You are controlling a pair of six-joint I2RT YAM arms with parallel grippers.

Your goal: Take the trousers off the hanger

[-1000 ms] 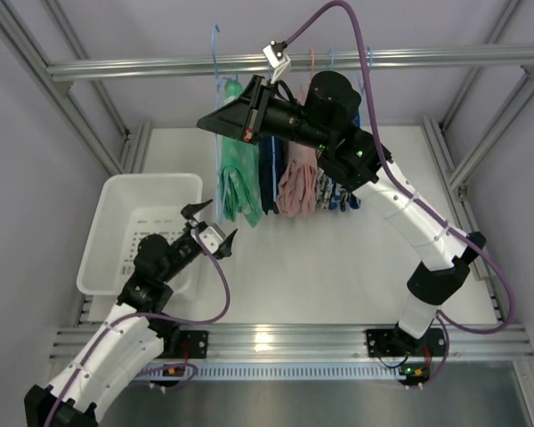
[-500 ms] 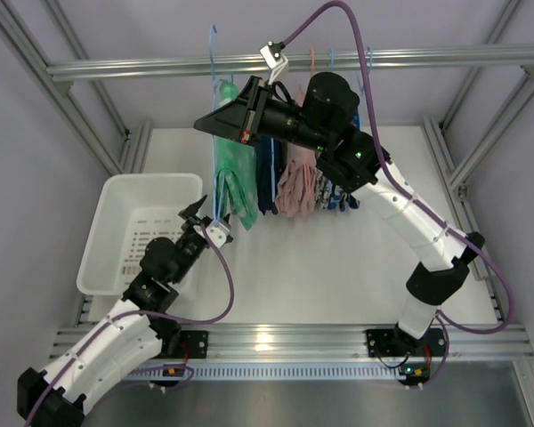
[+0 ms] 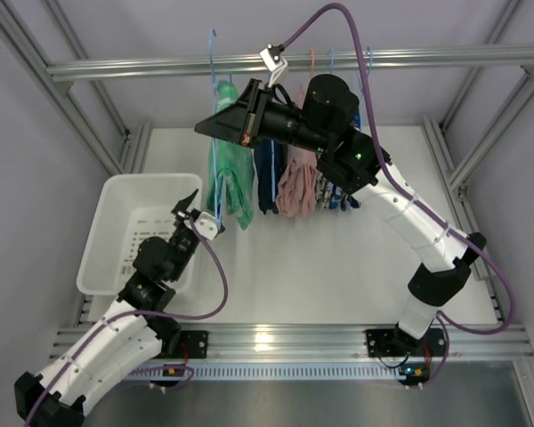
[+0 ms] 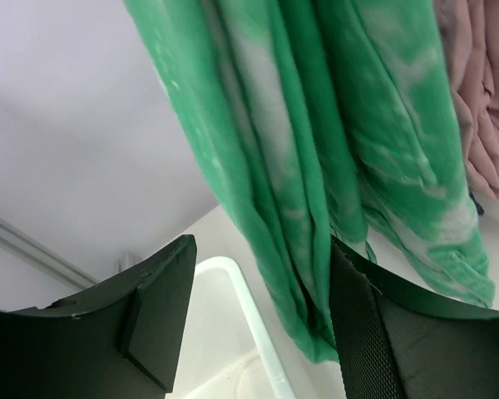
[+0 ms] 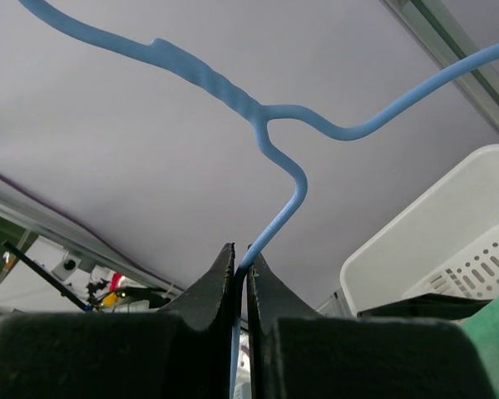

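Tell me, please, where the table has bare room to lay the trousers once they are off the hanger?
The table is bare across the middle, from the hanging clothes to the near edge. The white bin at the left looks empty too. The back, under the rail, is crowded.

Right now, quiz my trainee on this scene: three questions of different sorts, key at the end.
1. True or false: the right gripper is shut on the blue hanger.
2. In the top view, on which side of the table does the white bin sit?
3. The green trousers are: A hanging from the blue hanger; B lying in the bin; C flat on the table.
Key: 1 true; 2 left; 3 A.
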